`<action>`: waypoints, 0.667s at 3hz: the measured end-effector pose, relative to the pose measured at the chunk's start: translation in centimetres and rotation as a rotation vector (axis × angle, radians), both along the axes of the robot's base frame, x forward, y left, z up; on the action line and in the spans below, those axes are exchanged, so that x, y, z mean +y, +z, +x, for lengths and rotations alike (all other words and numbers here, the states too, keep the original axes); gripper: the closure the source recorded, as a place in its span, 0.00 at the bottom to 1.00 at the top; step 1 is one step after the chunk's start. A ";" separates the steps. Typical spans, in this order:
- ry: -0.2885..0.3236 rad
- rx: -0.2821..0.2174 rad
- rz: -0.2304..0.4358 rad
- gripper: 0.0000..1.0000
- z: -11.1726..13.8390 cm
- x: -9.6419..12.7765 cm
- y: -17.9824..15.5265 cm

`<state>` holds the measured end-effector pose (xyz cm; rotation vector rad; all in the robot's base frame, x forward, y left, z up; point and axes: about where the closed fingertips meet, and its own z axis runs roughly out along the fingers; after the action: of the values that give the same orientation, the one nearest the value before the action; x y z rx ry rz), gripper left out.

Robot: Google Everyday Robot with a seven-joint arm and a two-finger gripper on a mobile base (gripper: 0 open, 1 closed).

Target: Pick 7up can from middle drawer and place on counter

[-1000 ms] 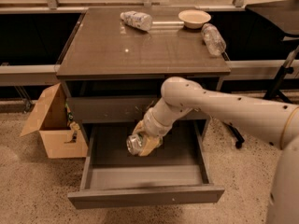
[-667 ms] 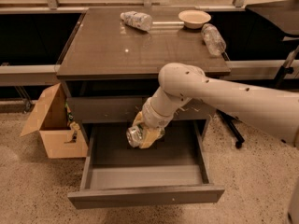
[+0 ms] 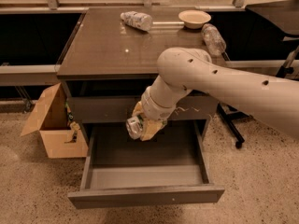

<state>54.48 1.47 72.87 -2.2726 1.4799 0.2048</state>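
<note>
While the arm has swung upward over the last second, the end effector (image 3: pixel 145 125) has risen clear of the open middle drawer (image 3: pixel 145 195). It now hangs in front of the scratched drawer front (image 3: pixel 196 110) above. It is clenched around the 7up can (image 3: pixel 134 127), whose silver end shows. The can is out of the drawer but below the desk (image 3: pixel 107 45) top. The pick looks done; lifting it higher and setting it on the desk remains.
</note>
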 end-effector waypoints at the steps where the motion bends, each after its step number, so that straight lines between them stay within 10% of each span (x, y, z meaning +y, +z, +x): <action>1: -0.019 -0.040 -0.012 1.00 0.9 -1.5 3.2; 2: -0.063 -0.142 -0.038 1.00 2.9 -4.4 10.0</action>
<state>57.37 -2.93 82.88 -2.2158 1.4905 -0.0030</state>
